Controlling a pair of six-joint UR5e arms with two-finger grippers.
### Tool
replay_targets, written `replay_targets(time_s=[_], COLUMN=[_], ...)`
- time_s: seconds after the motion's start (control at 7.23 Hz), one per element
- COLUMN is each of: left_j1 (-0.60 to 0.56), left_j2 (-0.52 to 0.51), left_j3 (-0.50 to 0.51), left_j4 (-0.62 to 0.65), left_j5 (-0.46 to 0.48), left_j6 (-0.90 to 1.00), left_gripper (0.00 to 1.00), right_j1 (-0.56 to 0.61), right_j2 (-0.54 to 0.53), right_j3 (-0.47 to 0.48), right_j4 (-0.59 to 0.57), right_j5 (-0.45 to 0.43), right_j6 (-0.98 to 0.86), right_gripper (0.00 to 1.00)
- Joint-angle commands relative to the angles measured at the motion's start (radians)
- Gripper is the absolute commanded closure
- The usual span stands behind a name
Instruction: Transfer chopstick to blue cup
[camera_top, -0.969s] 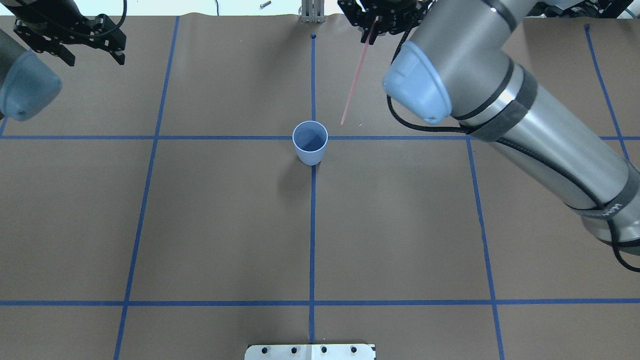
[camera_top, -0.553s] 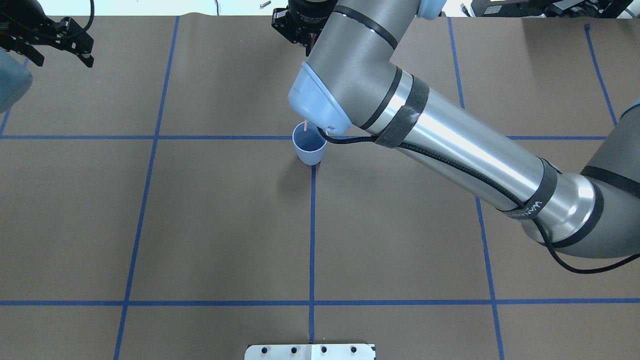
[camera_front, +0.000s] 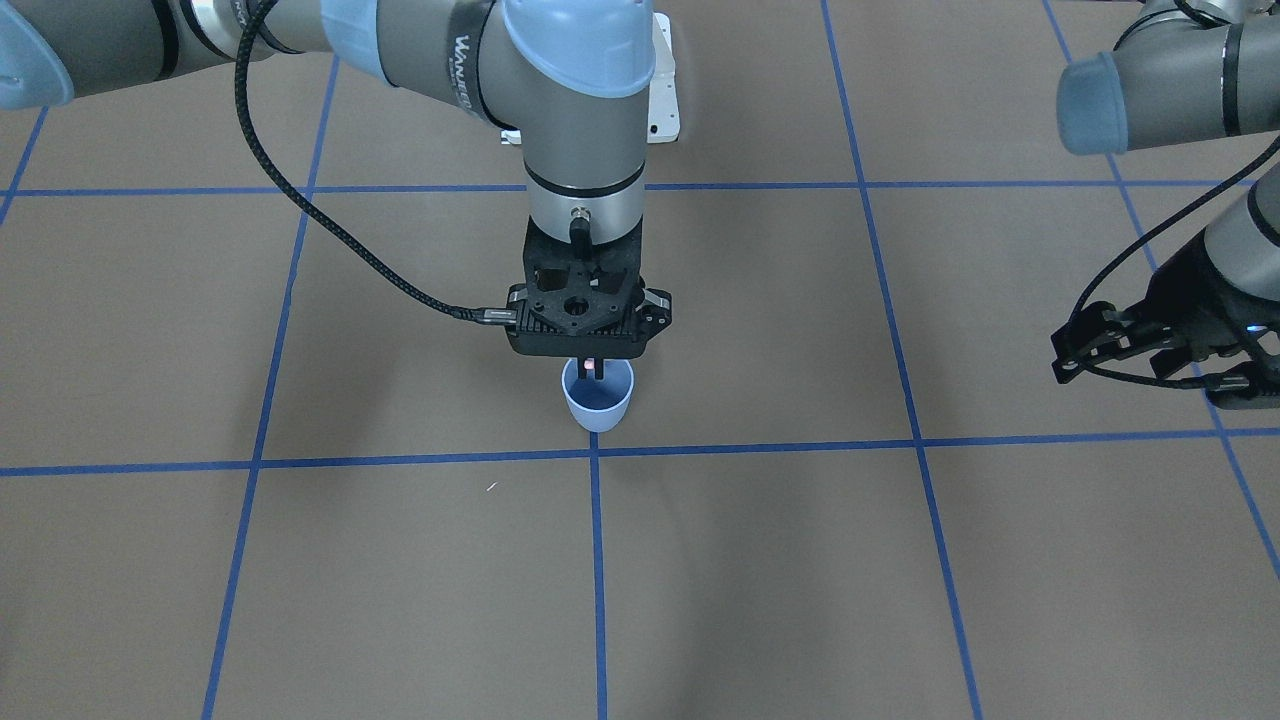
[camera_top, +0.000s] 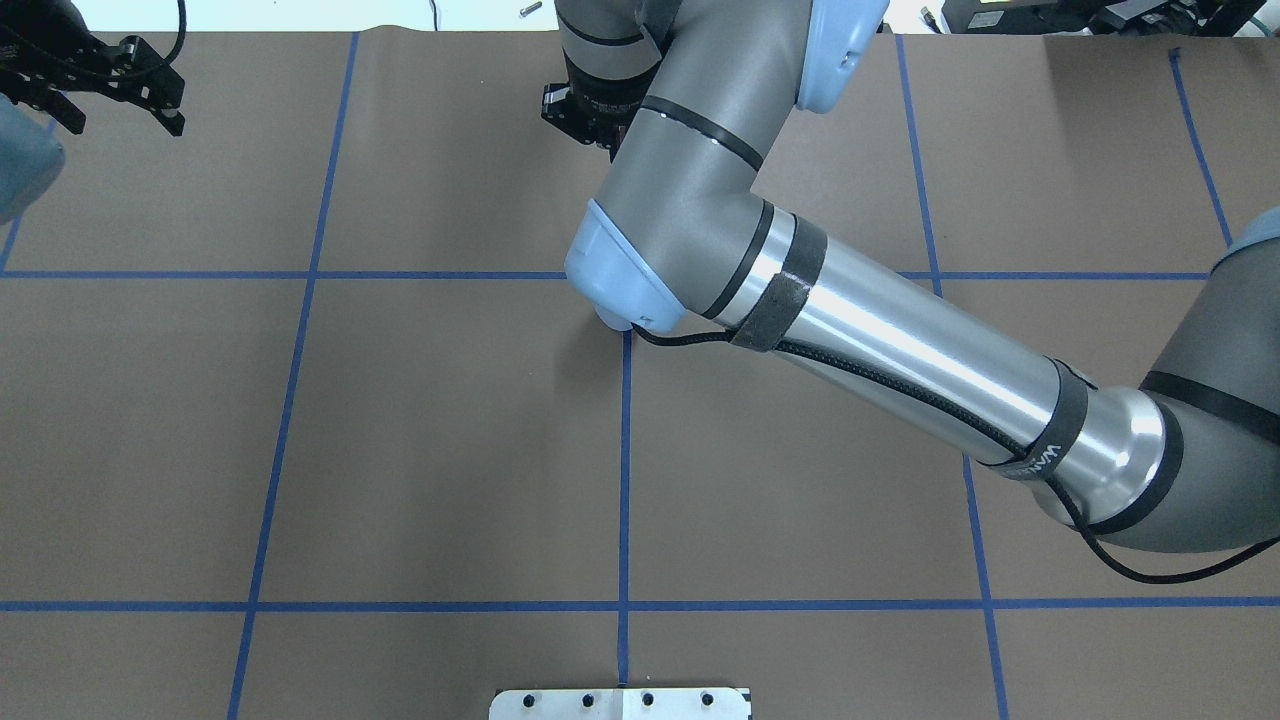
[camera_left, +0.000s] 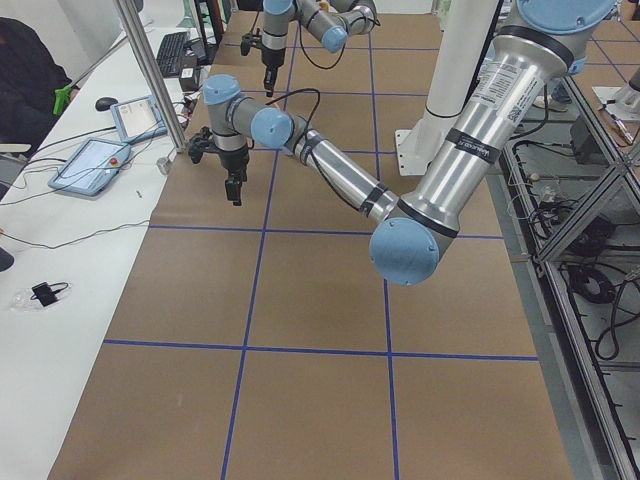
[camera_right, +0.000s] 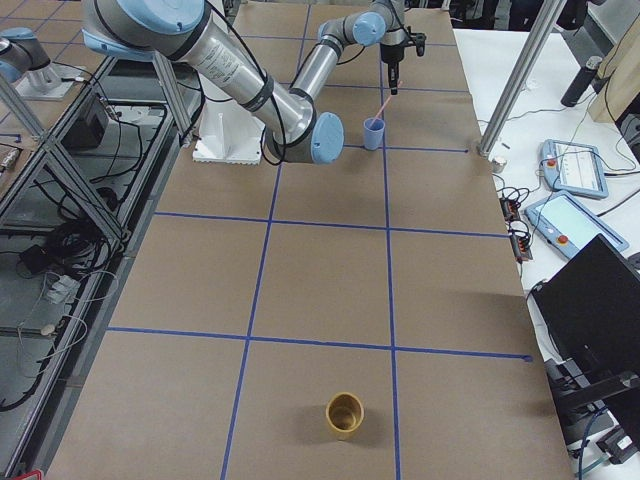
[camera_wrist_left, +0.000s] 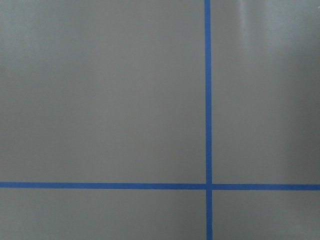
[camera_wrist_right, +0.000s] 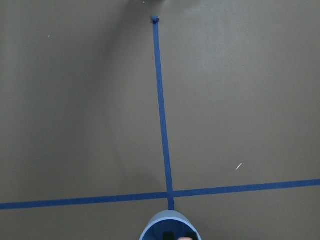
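Brown tabletop (camera_front: 900, 560) — blue cup (camera_front: 598, 405) holds chopstick (camera_right: 384, 103) tip, right hand (camera_front: 593, 366) pinching.

Tilted chopstick (camera_right: 385, 103), lower tip inside blue cup (camera_right: 373, 135).

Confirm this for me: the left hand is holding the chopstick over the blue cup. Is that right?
Not quite. It is the right hand that is holding the chopstick over the blue cup. The exterior front-facing view shows it: that arm comes in on that view's left, which is the robot's right. The left hand hangs off to the side, holding nothing.
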Motion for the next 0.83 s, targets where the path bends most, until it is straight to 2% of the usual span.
replay_targets(time_s=[0.0, 0.28, 0.42, 0.55, 0.69], left_j1=[0.001, 0.0, 0.0, 0.0, -0.002], left_j2=[0.0, 0.0, 0.0, -0.001, -0.001], left_j3=[0.005, 0.008, 0.016, 0.018, 0.016], left_j4=[0.0, 0.0, -0.002, 0.0, -0.002], left_j5=[0.0, 0.0, 0.0, 0.0, 0.0], left_j6=[0.0, 0.0, 0.0, 0.0, 0.0], left_gripper=[0.01, 0.01, 0.01, 0.01, 0.01], right_j1=[-0.021, -0.047, -0.047, -0.044, -0.027], right_j2=[-0.033, -0.045, -0.047, -0.041, -0.039], right_j3=[-0.001, -0.001, -0.001, 0.004, 0.011], right_j4=[0.027, 0.027, 0.029, 0.029, 0.029], right_j5=[-0.01, -0.011, -0.01, -0.01, 0.002], right_j6=[-0.002, 0.003, -0.012, -0.012, -0.017], right_gripper=[1.0, 1.0, 0.29, 0.0, 0.0])
